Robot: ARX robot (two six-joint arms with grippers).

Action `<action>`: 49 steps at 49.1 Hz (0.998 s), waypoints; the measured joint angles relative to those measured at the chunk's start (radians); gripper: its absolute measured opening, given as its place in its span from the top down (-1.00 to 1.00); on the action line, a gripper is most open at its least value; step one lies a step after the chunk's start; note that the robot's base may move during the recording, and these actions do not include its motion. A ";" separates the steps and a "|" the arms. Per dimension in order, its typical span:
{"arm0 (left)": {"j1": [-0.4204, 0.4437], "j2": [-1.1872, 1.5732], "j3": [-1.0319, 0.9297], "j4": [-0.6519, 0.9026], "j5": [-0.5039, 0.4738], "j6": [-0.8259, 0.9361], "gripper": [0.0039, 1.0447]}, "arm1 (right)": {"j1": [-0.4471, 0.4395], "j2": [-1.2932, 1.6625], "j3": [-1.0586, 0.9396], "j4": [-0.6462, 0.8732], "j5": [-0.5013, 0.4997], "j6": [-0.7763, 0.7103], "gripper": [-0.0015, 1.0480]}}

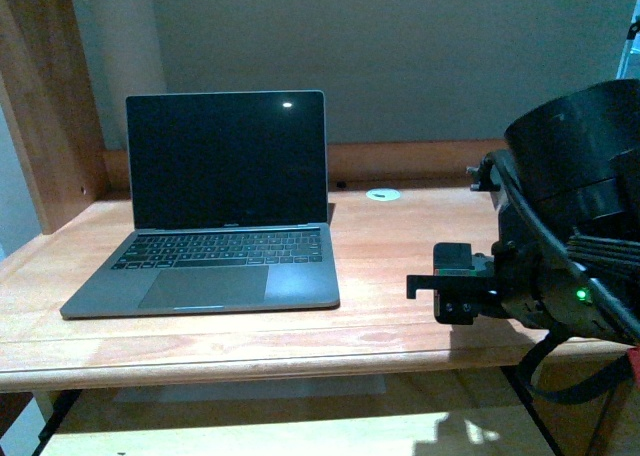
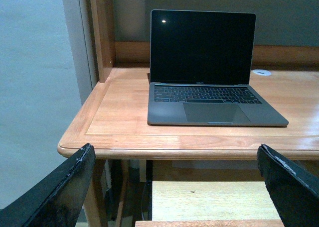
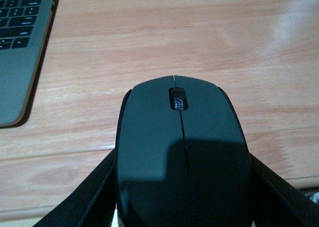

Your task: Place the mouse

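Note:
The black matte mouse (image 3: 182, 137) with its scroll wheel fills the right wrist view. My right gripper (image 3: 182, 199) is shut on it, one black finger on each side, and holds it just above the wooden desk (image 3: 164, 38), to the right of the grey laptop (image 3: 20, 48). In the front view the right gripper (image 1: 440, 286) sits over the desk's front right part, and the arm hides the mouse. My left gripper (image 2: 175, 160) is open and empty, low in front of the desk's front edge, facing the laptop (image 2: 209, 87).
The open laptop (image 1: 225, 216) stands on the left half of the desk (image 1: 400, 236). A white round grommet (image 1: 383, 193) lies near the back rail. A wooden side panel (image 1: 50, 96) rises at the left. A lower shelf (image 2: 209, 199) shows under the desktop.

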 joint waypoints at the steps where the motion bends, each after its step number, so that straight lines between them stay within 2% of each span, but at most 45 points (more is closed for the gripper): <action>1: 0.000 0.000 0.000 0.000 0.000 0.000 -0.88 | -0.001 0.020 0.017 0.000 -0.001 0.000 -0.21; 21: 0.000 0.000 0.000 0.000 0.000 0.000 -0.88 | 0.014 0.208 0.203 -0.091 0.109 0.014 -0.21; 29: 0.000 0.000 0.000 0.000 0.000 0.000 -0.88 | 0.024 0.225 0.223 -0.131 0.149 0.031 -0.21; 49: 0.000 0.000 0.000 0.000 0.000 0.000 -0.88 | 0.053 0.253 0.230 -0.118 0.220 0.038 -0.21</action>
